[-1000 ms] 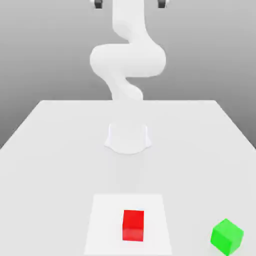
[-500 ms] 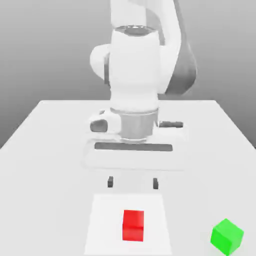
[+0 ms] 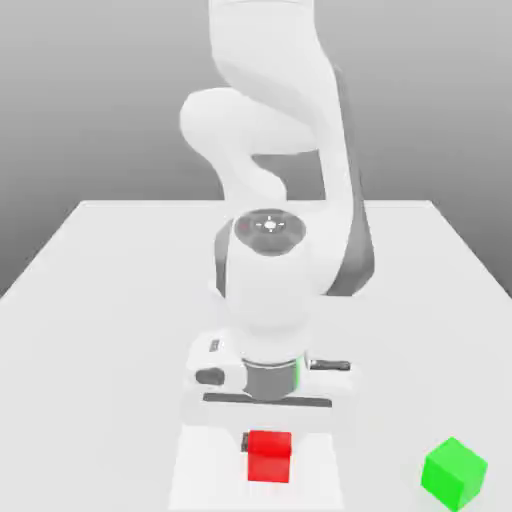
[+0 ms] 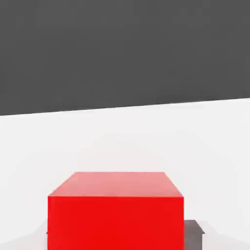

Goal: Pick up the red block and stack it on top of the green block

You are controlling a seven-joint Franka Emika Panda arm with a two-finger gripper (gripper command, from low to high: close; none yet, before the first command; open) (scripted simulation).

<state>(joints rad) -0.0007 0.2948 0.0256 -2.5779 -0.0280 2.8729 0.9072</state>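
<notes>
White robot arm, its gripper (image 3: 268, 443) lowered at the red block (image 3: 269, 457), a dark fingertip visible just beside the block's left face; the block lies over the white square (image 3: 205, 485) at the near edge of the pale table (image 3: 110, 350); the green block (image 3: 454, 474), turned with a corner toward the viewer, rests well apart at near right, beyond the square
</notes>
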